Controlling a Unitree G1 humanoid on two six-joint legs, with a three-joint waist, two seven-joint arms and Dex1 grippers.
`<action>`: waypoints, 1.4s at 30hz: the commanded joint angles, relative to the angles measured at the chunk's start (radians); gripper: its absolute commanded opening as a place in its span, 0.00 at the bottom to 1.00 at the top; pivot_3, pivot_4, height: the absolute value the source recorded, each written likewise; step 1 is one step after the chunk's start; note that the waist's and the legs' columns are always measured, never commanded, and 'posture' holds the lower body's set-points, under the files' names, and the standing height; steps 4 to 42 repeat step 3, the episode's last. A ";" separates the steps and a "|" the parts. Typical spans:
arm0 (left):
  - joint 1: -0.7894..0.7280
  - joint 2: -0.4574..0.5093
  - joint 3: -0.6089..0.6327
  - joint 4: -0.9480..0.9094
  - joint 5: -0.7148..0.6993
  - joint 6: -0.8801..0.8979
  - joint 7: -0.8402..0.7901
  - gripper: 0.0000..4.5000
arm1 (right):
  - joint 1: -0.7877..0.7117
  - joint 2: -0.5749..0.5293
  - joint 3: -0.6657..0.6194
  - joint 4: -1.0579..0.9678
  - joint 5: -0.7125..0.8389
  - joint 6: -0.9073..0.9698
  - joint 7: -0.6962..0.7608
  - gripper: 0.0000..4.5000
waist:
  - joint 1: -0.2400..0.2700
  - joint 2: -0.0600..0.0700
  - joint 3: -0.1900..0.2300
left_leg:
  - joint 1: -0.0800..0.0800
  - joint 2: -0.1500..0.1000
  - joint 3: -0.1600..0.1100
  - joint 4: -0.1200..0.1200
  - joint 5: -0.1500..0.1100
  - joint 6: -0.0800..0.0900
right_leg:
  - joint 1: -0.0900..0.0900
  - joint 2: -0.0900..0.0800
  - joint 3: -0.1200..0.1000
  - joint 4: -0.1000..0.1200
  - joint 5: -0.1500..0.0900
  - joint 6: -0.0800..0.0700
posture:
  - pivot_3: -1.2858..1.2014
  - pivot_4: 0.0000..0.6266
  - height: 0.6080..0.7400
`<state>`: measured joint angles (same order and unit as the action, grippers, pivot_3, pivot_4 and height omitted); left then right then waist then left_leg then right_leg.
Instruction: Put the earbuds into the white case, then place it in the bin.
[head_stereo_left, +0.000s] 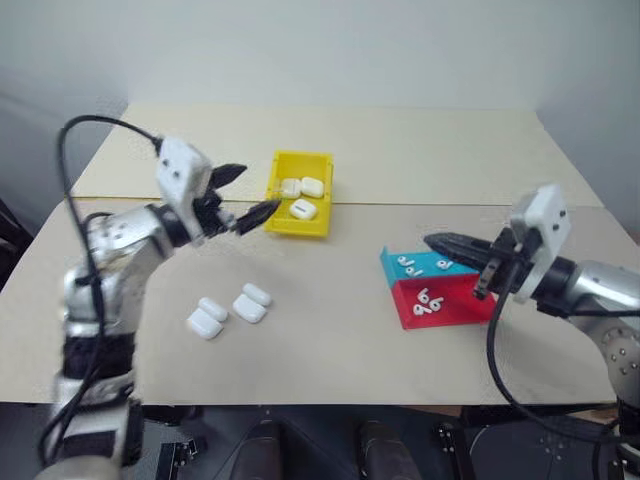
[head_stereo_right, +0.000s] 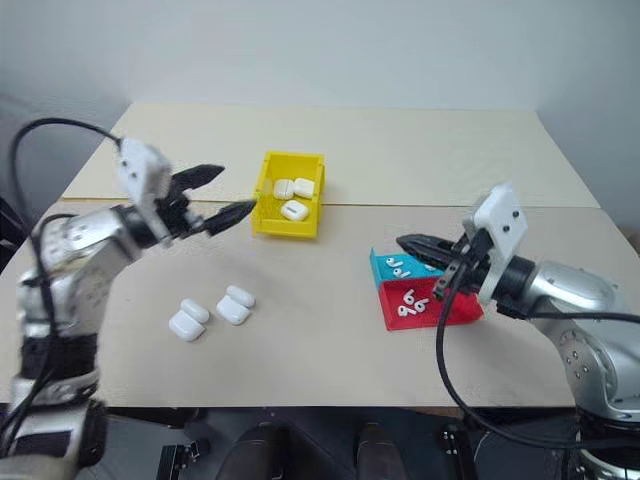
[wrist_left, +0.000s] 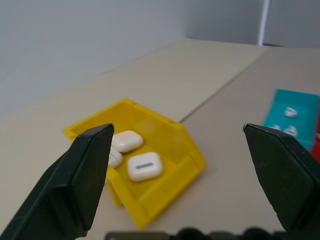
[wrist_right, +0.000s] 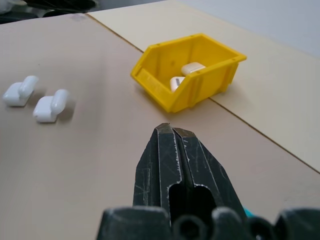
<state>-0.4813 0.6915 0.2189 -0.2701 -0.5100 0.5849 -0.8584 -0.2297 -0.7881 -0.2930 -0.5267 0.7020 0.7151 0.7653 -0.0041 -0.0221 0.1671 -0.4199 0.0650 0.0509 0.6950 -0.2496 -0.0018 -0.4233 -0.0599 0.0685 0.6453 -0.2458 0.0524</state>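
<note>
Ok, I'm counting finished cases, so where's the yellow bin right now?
The bin sits on the table's far middle, just beyond the open left gripper, holding three white cases. The open cases lie nearer, on the left.

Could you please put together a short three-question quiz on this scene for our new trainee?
1. How many white cases lie in the yellow bin?
2. True or false: the left gripper is holding a case.
3. The earbuds lie: A) in the bin, B) in the cyan and red trays, C) loose on the table.

Key: 1. three; 2. false, it is open and empty; 3. B.
</note>
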 joint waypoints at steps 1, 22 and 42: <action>0.112 0.113 0.086 -0.127 -0.107 0.044 -0.126 1.00 | -0.009 -0.034 -0.048 -0.014 0.029 -0.040 0.051 0.00 | -0.005 0.000 0.000 | 0.001 0.000 0.000 0.000 0.000 0.000 | 0.000 0.000 0.000 0.001 0.000 0.000 | 0.52 0.24 1.00; 0.177 0.160 0.118 -0.165 -0.149 0.058 -0.165 1.00 | -0.003 -0.055 -0.051 -0.012 0.028 -0.046 0.078 0.00 | -0.006 0.000 0.000 | 0.003 0.000 0.000 -0.001 0.000 0.000 | 0.002 0.000 0.000 0.001 0.000 0.000 | 0.52 0.24 1.00; 0.177 0.160 0.118 -0.165 -0.149 0.058 -0.165 1.00 | -0.003 -0.055 -0.051 -0.012 0.028 -0.046 0.078 0.00 | -0.006 0.000 0.000 | 0.003 0.000 0.000 -0.001 0.000 0.000 | 0.002 0.000 0.000 0.001 0.000 0.000 | 0.52 0.24 1.00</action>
